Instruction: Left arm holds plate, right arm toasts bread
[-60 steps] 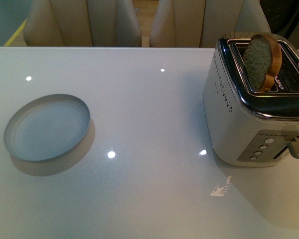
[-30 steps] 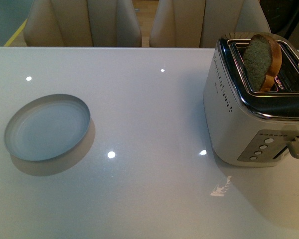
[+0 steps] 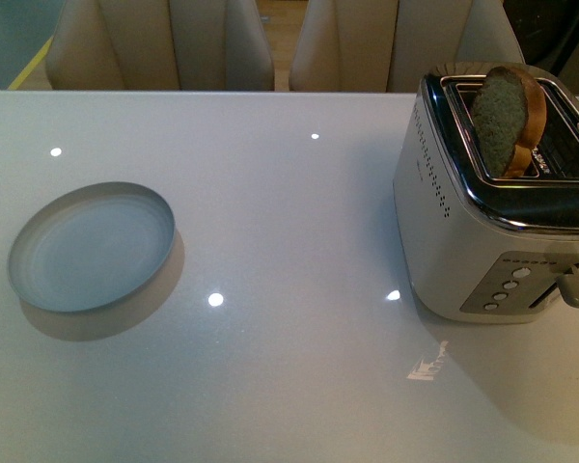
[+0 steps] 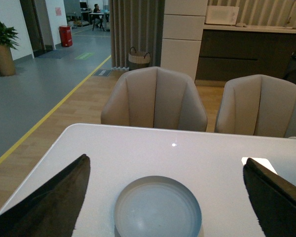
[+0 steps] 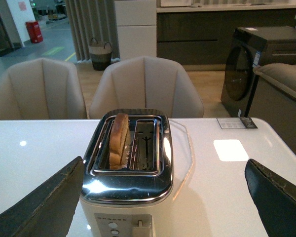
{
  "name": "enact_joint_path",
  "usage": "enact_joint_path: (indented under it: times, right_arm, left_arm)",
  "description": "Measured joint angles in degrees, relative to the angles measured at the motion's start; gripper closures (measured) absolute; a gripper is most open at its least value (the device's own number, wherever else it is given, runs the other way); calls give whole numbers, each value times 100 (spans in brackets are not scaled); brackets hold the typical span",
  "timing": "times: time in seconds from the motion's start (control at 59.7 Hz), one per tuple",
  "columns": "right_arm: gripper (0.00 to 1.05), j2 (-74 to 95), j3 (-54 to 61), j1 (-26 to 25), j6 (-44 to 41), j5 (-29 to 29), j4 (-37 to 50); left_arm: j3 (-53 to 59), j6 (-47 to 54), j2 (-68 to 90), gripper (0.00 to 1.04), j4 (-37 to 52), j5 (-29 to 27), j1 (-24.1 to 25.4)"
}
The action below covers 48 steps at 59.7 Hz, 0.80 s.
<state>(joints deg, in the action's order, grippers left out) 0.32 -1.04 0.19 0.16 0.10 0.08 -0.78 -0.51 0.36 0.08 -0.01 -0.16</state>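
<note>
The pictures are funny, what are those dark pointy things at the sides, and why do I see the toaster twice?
These come from a robot with two arms. One camera sits on its body and looks down at the white table. Two more ride on its wrists. The dark pointy shapes are the fingers of its open claws: the left gripper points over the blue-grey plate, the right gripper faces the toaster. So you see the toaster from above and from the front. A slice of bread stands in one slot, sticking out. Neither claw holds anything. Chairs stand behind the table.
</note>
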Motion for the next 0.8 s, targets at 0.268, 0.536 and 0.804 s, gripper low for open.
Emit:
enact_joint_path:
  times: [0.268,0.536,0.804]
  right_arm:
    - [9,0,0,0,0,0,0]
    - [9,0,0,0,0,0,0]
    - [9,0,0,0,0,0,0]
  left_arm:
    - [0,2,0,7,0,0,0]
    - [0,0,0,7,0,0,0]
    - [0,0,0,7,0,0,0]
